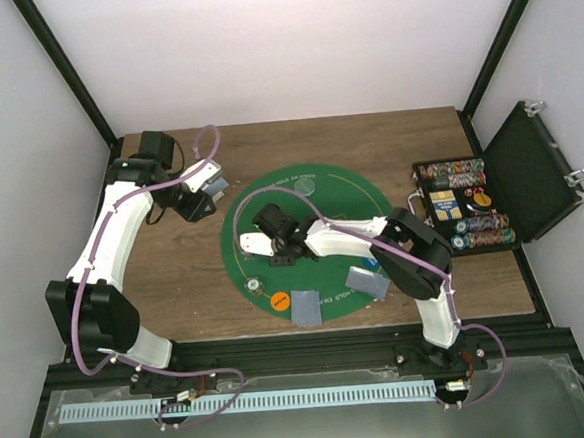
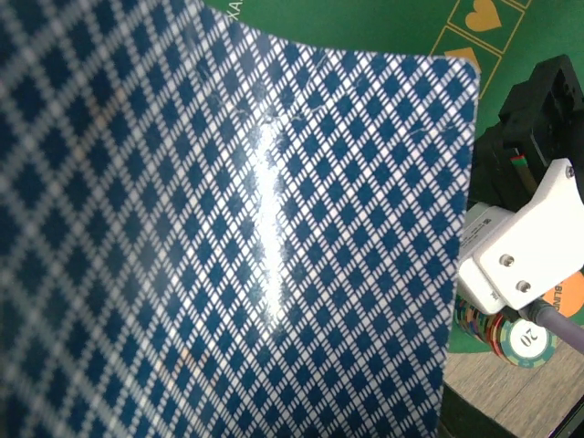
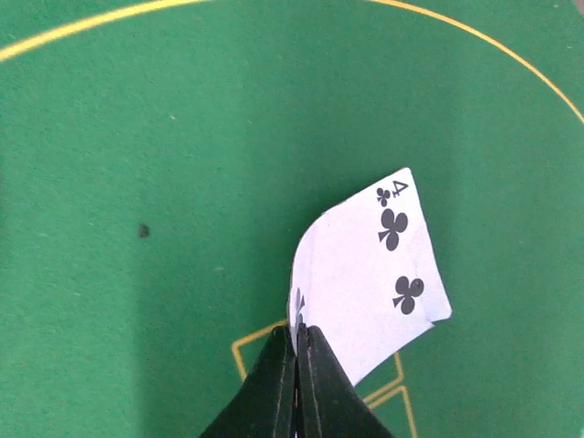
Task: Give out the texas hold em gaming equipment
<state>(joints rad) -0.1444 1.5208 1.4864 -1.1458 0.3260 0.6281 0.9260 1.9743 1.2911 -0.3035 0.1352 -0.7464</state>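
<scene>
Right now your right gripper [image 3: 296, 336] has its black fingers pinched narrow on the lower edge of the four of clubs [image 3: 383, 274]. The card is glossy and white-faced, bowed slightly and tilted up off the flat green felt of the round mat [image 3: 182, 182]. From above, your right arm folds at the elbow near the mat's right side and stretches its white forearm leftward, so the gripper is over the mat's centre-left.

Your left gripper [image 1: 207, 185] holds a blue-diamond-backed card [image 2: 237, 237]. The card is shiny, with a streak of glare and a rounded corner, and it curves so close to the left wrist lens that it hides the fingers. That arm rises from its base, bends at the table's left edge and reaches to the far left, with the wrist just beside the mat's rim over the wood-grain table [image 1: 176, 277].

Two grey-backed cards lie flat on the mat's near edge [image 1: 305, 306] [image 1: 369, 283], with an orange disc [image 1: 280, 301] just beside the left one. At the right, an open black case [image 1: 529, 167] holds rows of striped chips.
</scene>
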